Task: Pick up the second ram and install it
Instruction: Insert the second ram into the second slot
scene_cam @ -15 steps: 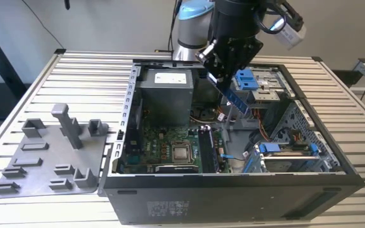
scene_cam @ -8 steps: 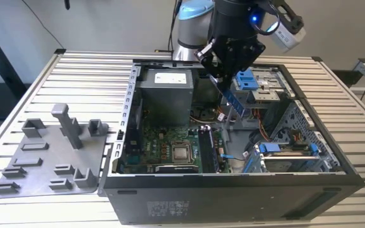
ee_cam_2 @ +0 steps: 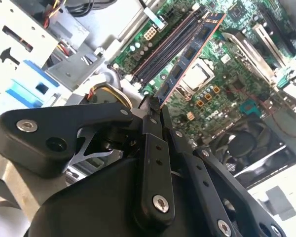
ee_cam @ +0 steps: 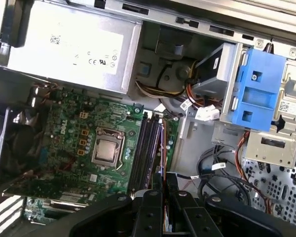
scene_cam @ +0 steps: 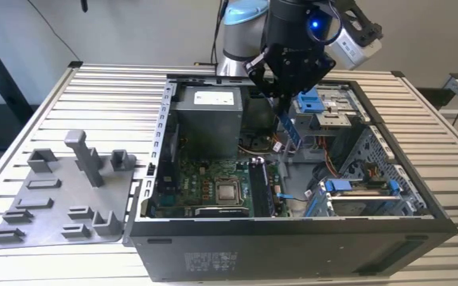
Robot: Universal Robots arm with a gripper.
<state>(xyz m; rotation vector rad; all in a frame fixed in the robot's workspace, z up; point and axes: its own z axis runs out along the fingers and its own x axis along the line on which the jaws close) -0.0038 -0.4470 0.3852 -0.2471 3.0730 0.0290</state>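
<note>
Your end effector (scene_cam: 281, 98) is clamped on the middle of the second ram (scene_cam: 290, 130), and the stick slants down into the open computer case (scene_cam: 293, 225) lying on its side on the table (scene_cam: 110, 89). In the second wrist view it reaches from the fingertips (ee_cam_2: 153, 106) toward the memory slots (ee_cam_2: 163, 52) on the motherboard (ee_cam_2: 222, 79), running roughly along their line (gripping at the middle leaves the contact edge free, I judge). It looks clear of the slots, not seated. The grey tray (scene_cam: 50, 205) lies beside the case, toward the table's front corner.
</note>
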